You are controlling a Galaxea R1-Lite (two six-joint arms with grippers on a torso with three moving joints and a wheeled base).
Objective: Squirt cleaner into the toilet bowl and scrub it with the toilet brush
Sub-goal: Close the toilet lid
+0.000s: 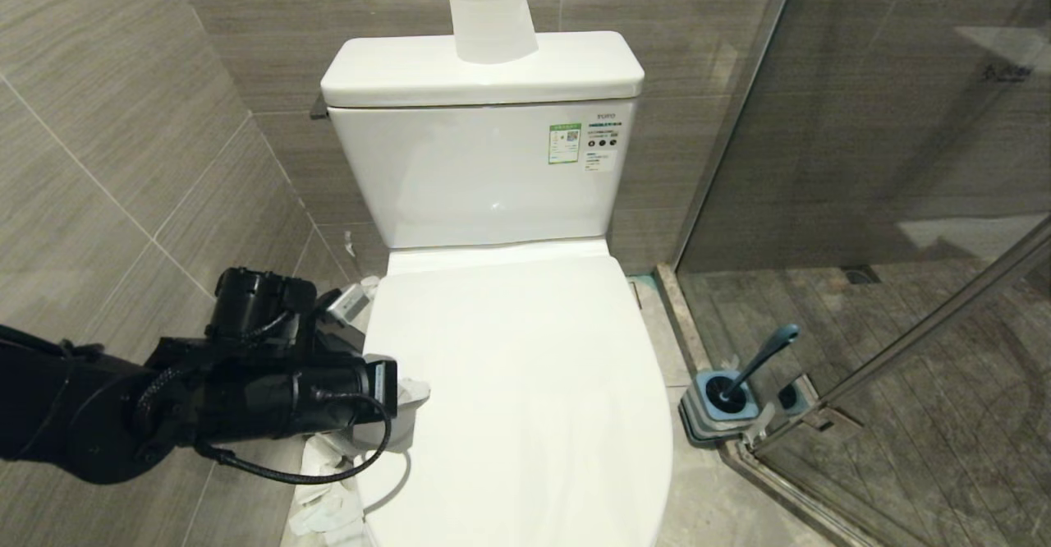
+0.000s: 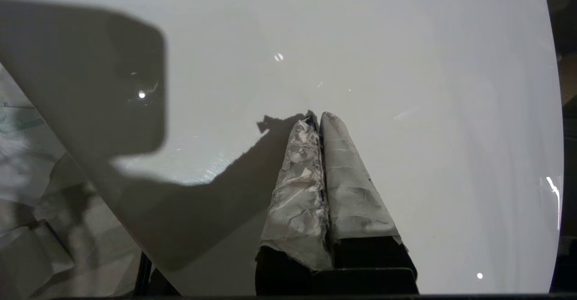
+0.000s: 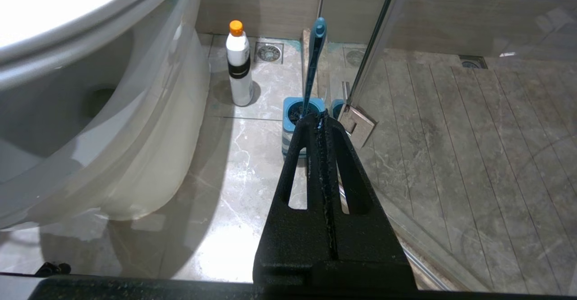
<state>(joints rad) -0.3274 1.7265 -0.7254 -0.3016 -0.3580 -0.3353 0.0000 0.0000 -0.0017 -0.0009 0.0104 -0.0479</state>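
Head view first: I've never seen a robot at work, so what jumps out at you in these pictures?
The big white toilet fills the middle, its lid partly raised, with a roll of toilet paper standing on the tank. From the left, the robot's black left gripper, fingers wrapped in pale cloth and pressed together, reaches over the lid's edge. On the floor to the right, by the glass shower door, the toilet brush stands in its holder.
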